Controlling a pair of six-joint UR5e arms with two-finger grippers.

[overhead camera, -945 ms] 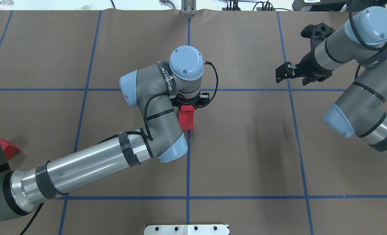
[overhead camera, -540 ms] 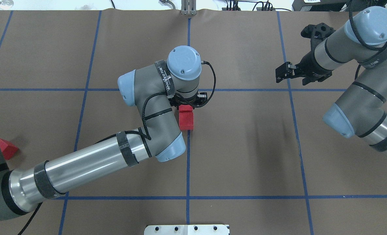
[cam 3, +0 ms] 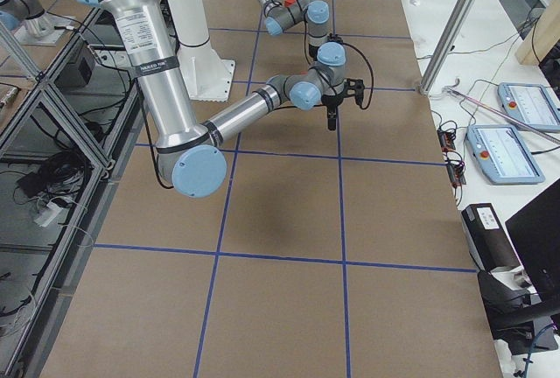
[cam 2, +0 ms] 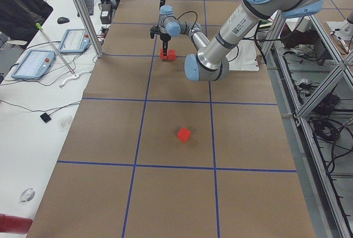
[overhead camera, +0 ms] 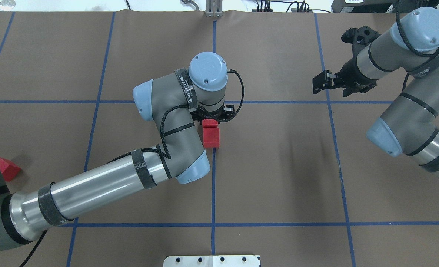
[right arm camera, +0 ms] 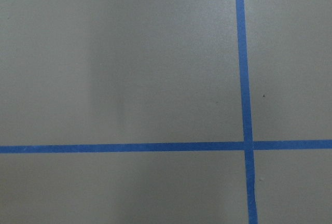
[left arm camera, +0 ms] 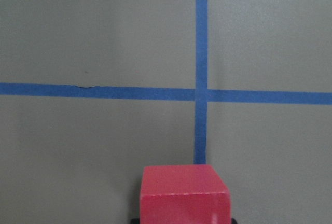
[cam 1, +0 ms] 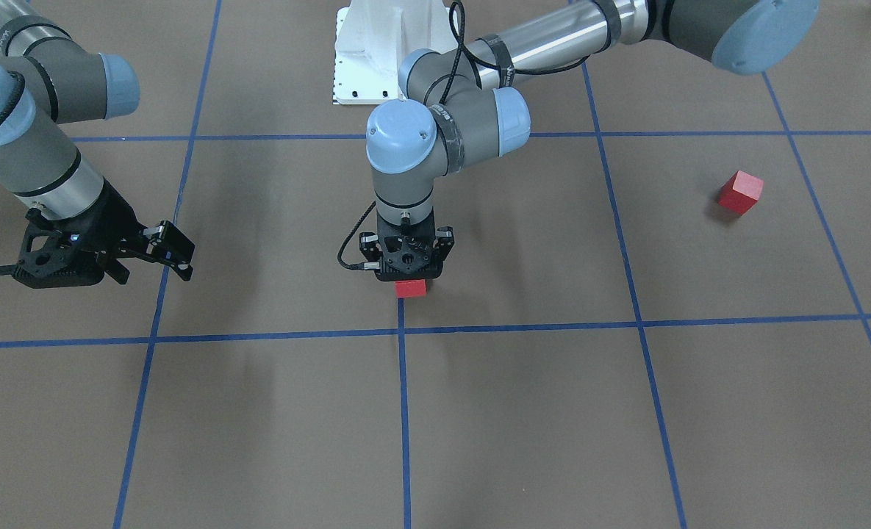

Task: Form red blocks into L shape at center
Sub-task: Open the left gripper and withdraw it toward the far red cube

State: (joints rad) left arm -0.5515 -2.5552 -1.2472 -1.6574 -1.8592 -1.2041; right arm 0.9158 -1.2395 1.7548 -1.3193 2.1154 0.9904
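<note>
My left gripper (overhead camera: 212, 114) hangs straight down over the central blue line and is shut on a red block (overhead camera: 210, 123), which fills the bottom of the left wrist view (left arm camera: 184, 193). A second red block (overhead camera: 211, 137) lies on the brown floor right against it, on the side towards my base. In the front view only the held block (cam 1: 410, 288) shows under the left gripper (cam 1: 406, 270). The third red block (overhead camera: 8, 168) sits alone at the far left (cam 1: 739, 192). My right gripper (overhead camera: 319, 83) hovers open and empty at the far right.
The white base plate (overhead camera: 212, 260) lies at the near edge on the central line. Blue tape lines cross just beyond the held block (left arm camera: 201, 94). My left forearm (overhead camera: 93, 193) slants across the near-left squares. The right wrist view shows only floor and tape.
My left gripper and the red block in it shifted slightly left, lining up with the block on the floor. The right arm has not moved.
</note>
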